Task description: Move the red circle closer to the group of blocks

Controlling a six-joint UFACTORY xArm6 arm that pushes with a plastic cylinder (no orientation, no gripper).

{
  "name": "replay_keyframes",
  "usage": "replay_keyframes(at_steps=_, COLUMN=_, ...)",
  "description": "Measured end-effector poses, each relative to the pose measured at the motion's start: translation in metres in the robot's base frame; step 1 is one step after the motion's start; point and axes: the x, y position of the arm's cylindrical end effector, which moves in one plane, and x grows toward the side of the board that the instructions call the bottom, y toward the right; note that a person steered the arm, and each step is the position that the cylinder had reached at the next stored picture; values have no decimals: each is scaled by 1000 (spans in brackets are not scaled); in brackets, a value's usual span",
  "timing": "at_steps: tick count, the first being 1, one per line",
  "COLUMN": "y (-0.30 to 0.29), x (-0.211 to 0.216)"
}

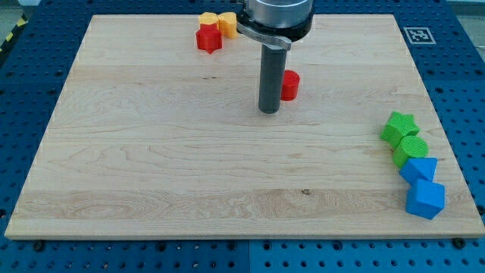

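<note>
The red circle (290,85) lies on the wooden board (151,152), a little above the middle. The dark rod comes down from the view's top and its tip (269,111) rests just left of and slightly below the red circle, touching or nearly touching it. The rod hides the circle's left edge. A group of blocks sits at the right edge: a green star (398,126), a green round block (410,149), a blue triangular block (420,168) and a blue cube (426,199). They lie far to the right of and below the tip.
Three blocks cluster at the top edge: a red star (208,39), a yellow round block (208,19) and a yellow-orange block (226,23). A fiducial tag (417,34) sits beyond the board's top right corner. Blue perforated table surrounds the board.
</note>
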Motion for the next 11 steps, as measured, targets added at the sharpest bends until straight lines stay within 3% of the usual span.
replay_keyframes(at_steps=2, y=-21, x=-4)
replay_keyframes(at_steps=4, y=65, x=8)
replay_keyframes(at_steps=6, y=41, x=-21)
replay_keyframes(at_steps=9, y=34, x=-32)
replay_keyframes(at_steps=11, y=37, x=-8)
